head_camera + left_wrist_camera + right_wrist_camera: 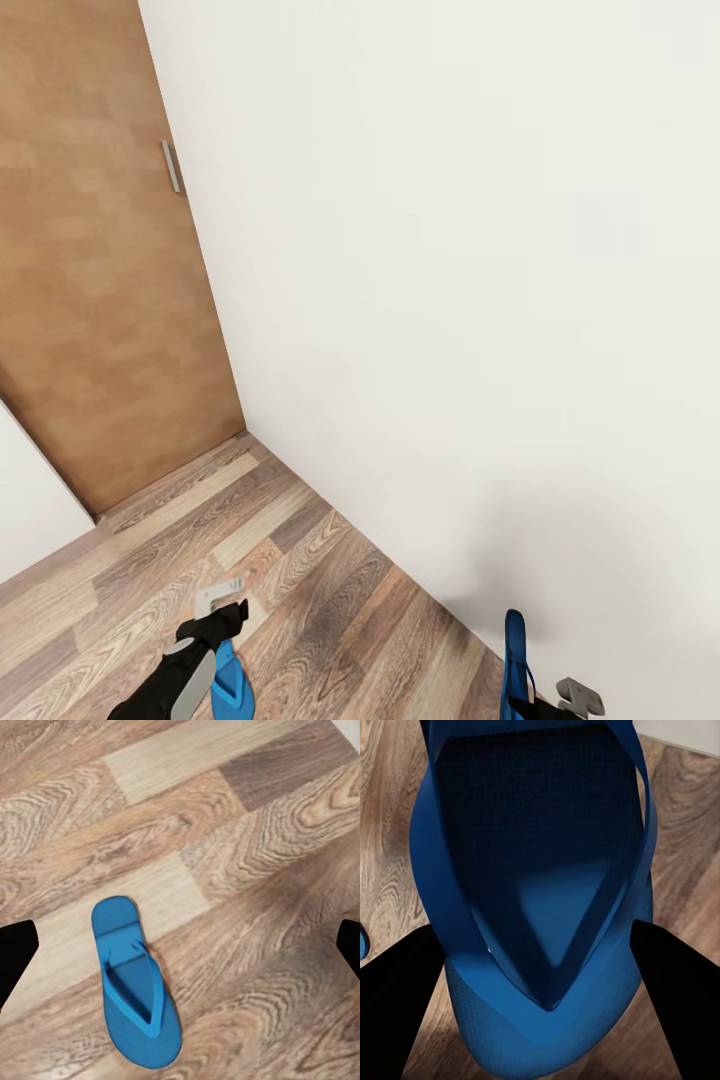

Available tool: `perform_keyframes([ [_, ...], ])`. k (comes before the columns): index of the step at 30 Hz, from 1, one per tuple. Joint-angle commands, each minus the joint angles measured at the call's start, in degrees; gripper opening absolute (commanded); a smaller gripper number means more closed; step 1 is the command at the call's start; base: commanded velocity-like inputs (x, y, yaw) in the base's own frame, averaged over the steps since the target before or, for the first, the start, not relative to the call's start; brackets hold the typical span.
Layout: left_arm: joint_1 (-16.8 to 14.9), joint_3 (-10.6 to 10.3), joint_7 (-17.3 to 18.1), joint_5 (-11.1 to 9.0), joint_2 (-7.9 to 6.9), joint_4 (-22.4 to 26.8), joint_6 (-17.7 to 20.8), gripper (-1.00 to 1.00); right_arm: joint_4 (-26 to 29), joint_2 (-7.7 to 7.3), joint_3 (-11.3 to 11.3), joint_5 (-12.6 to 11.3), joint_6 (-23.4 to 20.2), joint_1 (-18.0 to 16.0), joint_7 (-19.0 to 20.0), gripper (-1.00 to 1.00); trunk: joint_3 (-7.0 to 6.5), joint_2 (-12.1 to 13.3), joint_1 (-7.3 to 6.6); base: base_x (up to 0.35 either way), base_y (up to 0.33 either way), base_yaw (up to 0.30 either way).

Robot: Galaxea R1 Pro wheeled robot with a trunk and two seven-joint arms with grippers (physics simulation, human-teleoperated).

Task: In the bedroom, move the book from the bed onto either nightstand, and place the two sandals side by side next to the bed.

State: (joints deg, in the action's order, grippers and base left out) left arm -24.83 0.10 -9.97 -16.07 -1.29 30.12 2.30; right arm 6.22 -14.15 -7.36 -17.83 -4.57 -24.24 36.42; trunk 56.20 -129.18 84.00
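Fingers of the left gripper [180, 945] stand wide apart at the two edges of the left wrist view, clear of the blue sandal [135, 982] lying flat on the plank floor [247, 832] between and below them. In the head view that left gripper [222, 610] hangs low over the same sandal [230, 682], the toe tip of which is cut off by the picture's lower edge.

White wall [450, 250] takes up most of the head view, meeting a wooden door [90, 280] at the corner; open floor lies between.

Right gripper [560, 700] is largely cut off at the bottom edge. Its dark fingers [401, 1005] close on the second sandal [540, 907], held on edge near the wall, toe end hidden.
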Motion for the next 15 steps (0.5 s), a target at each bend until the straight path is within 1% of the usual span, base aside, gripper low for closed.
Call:
perform_keyframes([
  [1, 0.0, 0.0, -0.2, -0.4, -0.01, 0.2, 0.2, 1.0, 0.0, -0.02, -0.5, -0.1, -0.5, 0.0, 0.2, -1.0, 0.05, 0.0, -0.01, 0.0, 0.0, 0.0],
  [6, 0.0, 0.0, -0.7, -0.3, -0.18, 0.9, 0.0, 1.0, 0.0, -0.06, -0.5, -0.1, -0.5, 0.0, 0.3, -1.0, 0.05, 0.0, -0.01, 0.0, 0.0, 0.0],
  [7, 0.0, 0.0, -1.5, -0.3, -0.22, 1.2, 0.0, 1.0, 0.0, -0.05, -0.5, -0.1, -0.5, 0.0, 0.3, -1.0, 0.05, 0.0, -0.01, 0.0, 0.0, 0.0],
  [9, 0.0, 0.0, -4.4, -0.3, -0.22, 1.7, 0.0, 1.0, 0.1, -0.04, -0.5, -0.1, -0.5, 0.0, 0.3, -1.0, 0.05, 0.0, -0.01, 0.0, 0.0, 0.0],
  [12, 0.0, 0.0, -7.3, -0.4, -0.08, 2.0, 0.0, 1.0, 0.1, -0.03, -0.5, -0.1, -0.5, 0.0, 0.3, -1.0, 0.05, 0.0, -0.01, 0.0, 0.0, 0.0],
  [15, 0.0, 0.0, -8.4, -0.4, 0.06, 2.1, 0.1, 1.0, 0.1, -0.04, -0.5, -0.1, -0.5, 0.0, 0.4, -1.0, 0.05, 0.0, -0.01, 0.0, 0.0, 0.0],
])
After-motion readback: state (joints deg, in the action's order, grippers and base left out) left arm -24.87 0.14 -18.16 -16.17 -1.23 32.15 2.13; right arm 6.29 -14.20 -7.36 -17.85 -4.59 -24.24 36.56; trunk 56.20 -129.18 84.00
